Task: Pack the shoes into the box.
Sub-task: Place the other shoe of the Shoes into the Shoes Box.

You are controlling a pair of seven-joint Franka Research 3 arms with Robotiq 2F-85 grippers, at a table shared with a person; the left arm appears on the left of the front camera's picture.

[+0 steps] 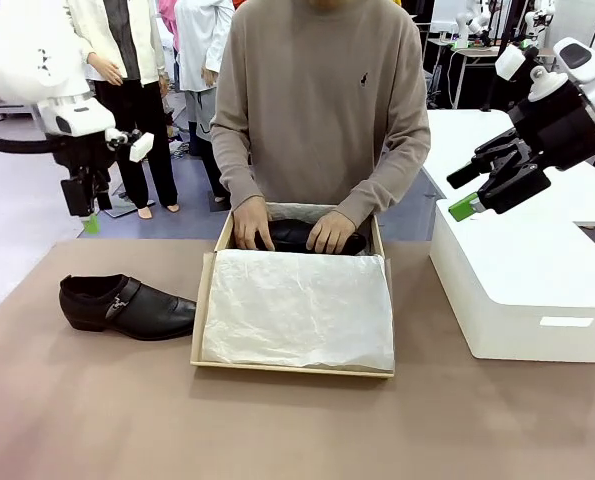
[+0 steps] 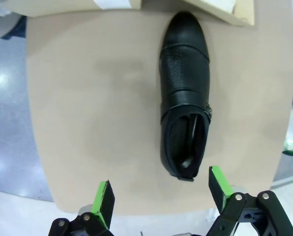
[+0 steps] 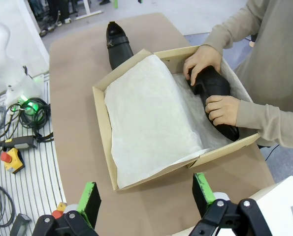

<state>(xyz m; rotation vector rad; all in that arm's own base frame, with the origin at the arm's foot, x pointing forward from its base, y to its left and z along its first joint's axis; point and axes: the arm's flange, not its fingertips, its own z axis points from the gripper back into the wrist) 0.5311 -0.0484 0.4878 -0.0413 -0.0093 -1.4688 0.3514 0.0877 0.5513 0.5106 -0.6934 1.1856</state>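
The person's hands crowd the far end of the box; open table surrounds the loose shoe.

floor — grey, glossy | table — brown | cables on floor

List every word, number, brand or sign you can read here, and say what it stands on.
No text can be read.
Label on the white box: too small to read.
Emblem on the person's sweater: a small dark mark, no letters legible.
Shoe on the table and cardboard box: no print shows.
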